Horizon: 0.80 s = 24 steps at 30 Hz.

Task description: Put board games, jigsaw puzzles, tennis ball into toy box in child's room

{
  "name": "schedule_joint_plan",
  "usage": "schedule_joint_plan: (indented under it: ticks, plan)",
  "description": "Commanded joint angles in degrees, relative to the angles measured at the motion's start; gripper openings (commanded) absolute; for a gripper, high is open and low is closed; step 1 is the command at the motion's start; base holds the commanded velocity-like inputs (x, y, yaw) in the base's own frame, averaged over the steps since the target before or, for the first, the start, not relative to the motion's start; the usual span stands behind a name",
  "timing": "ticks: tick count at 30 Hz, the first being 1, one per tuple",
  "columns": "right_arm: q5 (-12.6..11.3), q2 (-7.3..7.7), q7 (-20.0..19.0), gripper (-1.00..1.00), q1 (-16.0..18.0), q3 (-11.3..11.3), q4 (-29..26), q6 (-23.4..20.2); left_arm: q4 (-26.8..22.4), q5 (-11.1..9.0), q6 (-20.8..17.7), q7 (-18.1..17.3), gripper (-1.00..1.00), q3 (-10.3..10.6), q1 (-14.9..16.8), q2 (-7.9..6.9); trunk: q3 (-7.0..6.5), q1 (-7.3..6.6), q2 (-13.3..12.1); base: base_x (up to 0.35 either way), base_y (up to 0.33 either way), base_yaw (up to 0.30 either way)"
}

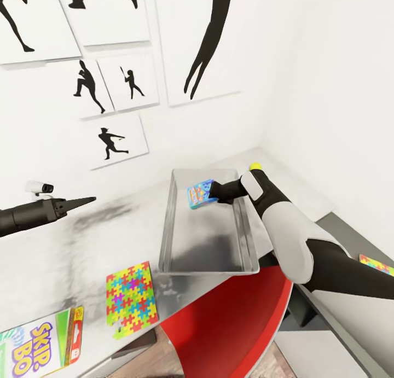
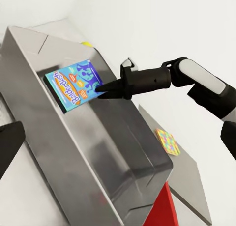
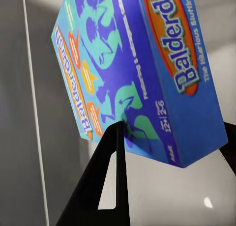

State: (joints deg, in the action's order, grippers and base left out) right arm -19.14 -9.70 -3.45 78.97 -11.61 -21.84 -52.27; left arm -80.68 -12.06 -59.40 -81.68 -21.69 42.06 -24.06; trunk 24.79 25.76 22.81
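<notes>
My right gripper [image 1: 217, 195] is shut on a corner of a blue and orange board game [image 1: 199, 194], which hangs tilted over the far end of the light grey toy box [image 1: 249, 241]. The left wrist view shows that box [image 2: 73, 83] held by the right gripper [image 2: 100, 90] above the toy box [image 2: 113, 152]. Close up, the game's cover [image 3: 142, 73] sits between the dark fingers [image 3: 112, 186]. A jigsaw puzzle [image 1: 131, 299] and a white and green board game [image 1: 41, 342] lie on the table [image 1: 82, 252]. The tennis ball [image 1: 255, 166] peeks out behind my right arm. My left gripper [image 1: 87, 201] hovers empty over the table, left of the toy box.
A red chair [image 1: 235, 323] stands tucked under the table's near edge, below the toy box. A second jigsaw puzzle [image 1: 376, 264] lies on the grey surface at the far right. White walls with black silhouette pictures [image 1: 112, 137] close off the table's far side.
</notes>
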Motion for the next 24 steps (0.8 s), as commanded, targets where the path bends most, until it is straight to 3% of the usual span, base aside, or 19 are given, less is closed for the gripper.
schedule_joint_plan:
  ticks: [1, 13, 24]
  plan:
    - [0.54, -0.05, -0.37, -1.00, 0.13, -0.44, -0.04, -0.21, 0.00, -0.07, -0.60, -0.15, 1.00, -0.01, 0.04, -0.02, 0.19, 0.03, 0.11, 0.000, 0.000, 0.000]
    - [0.59, -0.29, -0.33, -1.00, 3.50, -0.51, -0.04, 1.77, 0.00, -0.07, -0.60, -0.15, 1.00, -0.03, 0.04, -0.02, 1.33, 0.03, 0.11, 0.000, 0.000, 0.000]
    - [0.59, -0.29, -0.33, -1.00, 3.80, -0.50, -0.04, 2.08, 0.00, -0.07, -0.60, -0.15, 1.00, -0.19, 0.04, -0.07, 2.38, 0.03, 0.11, 0.000, 0.000, 0.000]
